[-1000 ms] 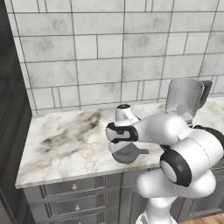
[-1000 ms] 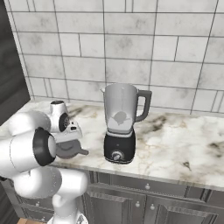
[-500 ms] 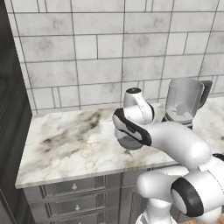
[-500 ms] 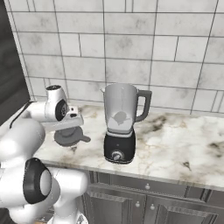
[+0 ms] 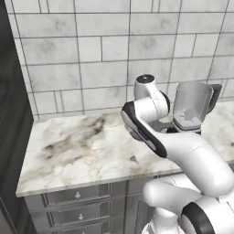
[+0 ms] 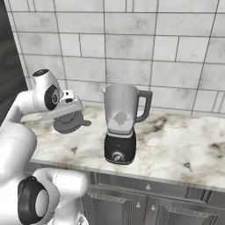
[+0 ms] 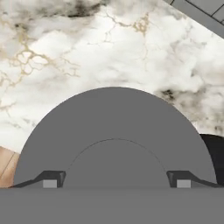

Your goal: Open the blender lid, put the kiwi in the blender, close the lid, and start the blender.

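From my left base camera, the arm covers the bottom of the blender (image 5: 192, 107), so I can't see its black base there. In my hand camera, the bottom edge cuts off the blender lid (image 7: 113, 127), and I see just a bit of each of the fingertips (image 7: 50, 181). Something pale sits inside the jar, but it's too blurry for me to tell what.

The left base view looks forward and down from behind the arm's left side; the right base view does the same from the right. Both share the marble worktop (image 5: 82, 151), the blender (image 6: 121, 125) and the tiled wall (image 6: 132, 48). The hand view looks steeply down, close above the blender lid (image 7: 113, 131).
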Controlling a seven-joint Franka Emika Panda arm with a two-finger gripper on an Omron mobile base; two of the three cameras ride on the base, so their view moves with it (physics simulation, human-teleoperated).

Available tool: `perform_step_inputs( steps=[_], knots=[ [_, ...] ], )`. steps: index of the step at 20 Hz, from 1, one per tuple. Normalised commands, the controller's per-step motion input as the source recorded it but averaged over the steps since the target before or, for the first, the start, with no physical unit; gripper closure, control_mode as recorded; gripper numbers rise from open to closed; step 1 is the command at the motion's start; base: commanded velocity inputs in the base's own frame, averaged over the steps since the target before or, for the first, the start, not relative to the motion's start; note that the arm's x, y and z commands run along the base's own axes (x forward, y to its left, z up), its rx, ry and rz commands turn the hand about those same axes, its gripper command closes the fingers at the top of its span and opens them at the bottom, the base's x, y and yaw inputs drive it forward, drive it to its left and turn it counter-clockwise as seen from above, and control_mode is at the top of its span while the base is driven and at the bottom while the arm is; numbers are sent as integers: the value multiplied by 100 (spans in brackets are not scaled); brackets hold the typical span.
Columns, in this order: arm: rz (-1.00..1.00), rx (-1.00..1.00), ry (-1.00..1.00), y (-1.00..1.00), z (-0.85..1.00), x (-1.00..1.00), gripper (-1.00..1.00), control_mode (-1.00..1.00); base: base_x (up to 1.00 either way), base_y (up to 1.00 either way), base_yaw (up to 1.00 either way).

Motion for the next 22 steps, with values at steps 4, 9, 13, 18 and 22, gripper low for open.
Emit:
perform_step_inputs(
  steps=[4, 9, 13, 18, 22],
  knots=[
    [0, -7, -6, -14, 100, -8, 100, -100, 0, 0, 0],
    [0, 0, -3, -29, 94, -9, 100, -100, 0, 0, 0],
    [0, 0, -2, -36, 79, -5, 100, -100, 0, 0, 0],
    [0, 0, 0, -42, 69, 0, 100, -100, 0, 0, 0],
    [0, 0, 0, -56, 45, 1, 100, -100, 0, 0, 0]
  ],
)
